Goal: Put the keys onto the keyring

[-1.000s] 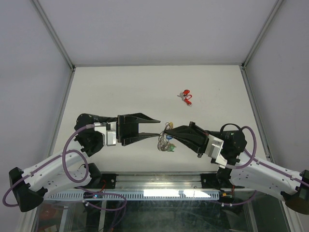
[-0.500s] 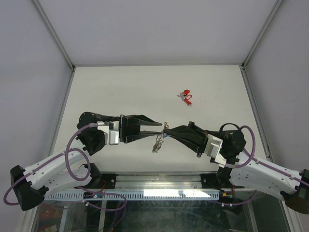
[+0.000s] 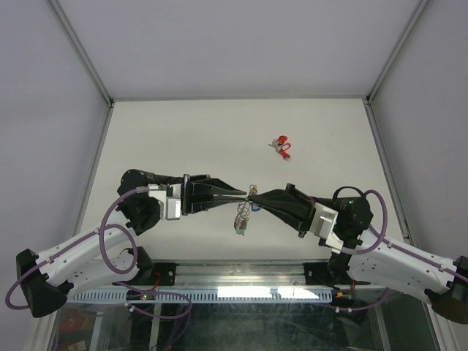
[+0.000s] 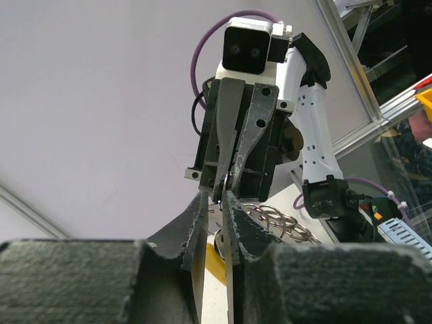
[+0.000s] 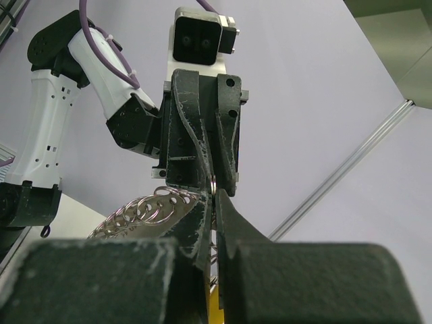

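Two grippers tip to tip at frame centre. Right gripper [image 3: 253,196] pinched shut on keyring [image 3: 241,216], silvery chain dangling below. Left gripper [image 3: 244,194] jaws narrow, grip unclear. Red-tagged key [image 3: 281,145] on table [image 3: 168,131], upper right, well apart.

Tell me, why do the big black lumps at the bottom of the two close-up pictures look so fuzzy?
Left wrist view: the lumps belong to the left hand, too near the lens to be sharp. Right wrist view: same with the right hand. Top external view: even light, glare only on the bottom rail, all sharp, though the keyring looks tiny.
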{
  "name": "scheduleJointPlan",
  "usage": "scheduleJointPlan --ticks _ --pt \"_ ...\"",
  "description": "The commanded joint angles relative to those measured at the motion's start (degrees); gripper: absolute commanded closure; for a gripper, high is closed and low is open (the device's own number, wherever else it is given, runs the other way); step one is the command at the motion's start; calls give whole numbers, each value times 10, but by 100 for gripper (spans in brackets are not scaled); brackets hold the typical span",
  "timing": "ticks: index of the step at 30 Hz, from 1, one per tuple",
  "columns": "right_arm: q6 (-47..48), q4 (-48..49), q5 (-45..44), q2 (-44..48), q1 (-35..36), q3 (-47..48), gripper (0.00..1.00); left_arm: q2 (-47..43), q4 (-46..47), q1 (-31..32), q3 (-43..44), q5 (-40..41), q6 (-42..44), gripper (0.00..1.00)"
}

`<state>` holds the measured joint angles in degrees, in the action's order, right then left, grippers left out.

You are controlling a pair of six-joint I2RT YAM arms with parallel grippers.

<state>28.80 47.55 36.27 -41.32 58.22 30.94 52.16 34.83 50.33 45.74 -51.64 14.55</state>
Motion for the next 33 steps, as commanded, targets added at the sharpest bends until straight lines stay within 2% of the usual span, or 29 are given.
scheduleJointPlan --ticks 1,17,20,24,33 --pt "-6 43 -11 1 1 34 100 3 11 5 21 -13 11 88" --pt "-3 30 -26 -3 1 36 100 5 11 5 21 -9 15 88" --pt "-2 26 -26 -2 1 38 100 6 11 5 22 -10 16 90" --pt "1 17 -27 -2 1 40 100 6 8 5 22 -16 24 100" --pt "14 -11 -32 9 1 41 100 -3 -15 5 29 -12 52 100"
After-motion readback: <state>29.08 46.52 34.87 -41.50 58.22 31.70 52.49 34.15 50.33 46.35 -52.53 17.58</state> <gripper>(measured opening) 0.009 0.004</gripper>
